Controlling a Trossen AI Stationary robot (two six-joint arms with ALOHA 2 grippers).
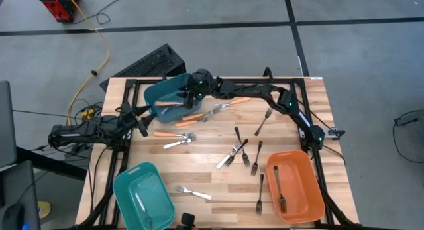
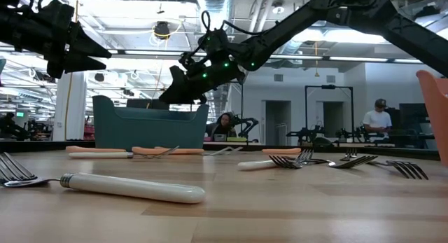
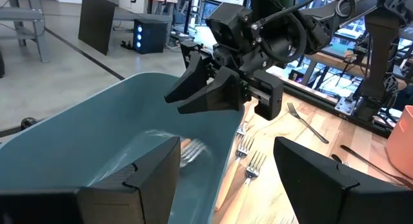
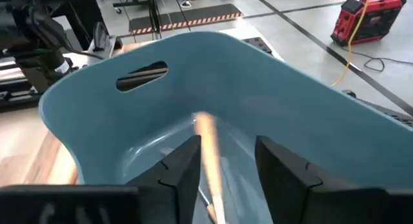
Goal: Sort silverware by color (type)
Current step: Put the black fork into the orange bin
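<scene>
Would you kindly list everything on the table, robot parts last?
Dark teal bin: one, far left side.
Light teal bin: one, near left corner, holds a white fork.
Orange bin: one, near right corner, holds a black fork.
Orange forks: several, by and in dark teal bin.
Black forks: about five, centre-right.
White forks: about three, centre.
Left gripper: open, beside dark teal bin.
Right gripper: open, above dark teal bin.

Blurred orange-handled fork (image 4: 208, 161), tines visible below fingers
</scene>
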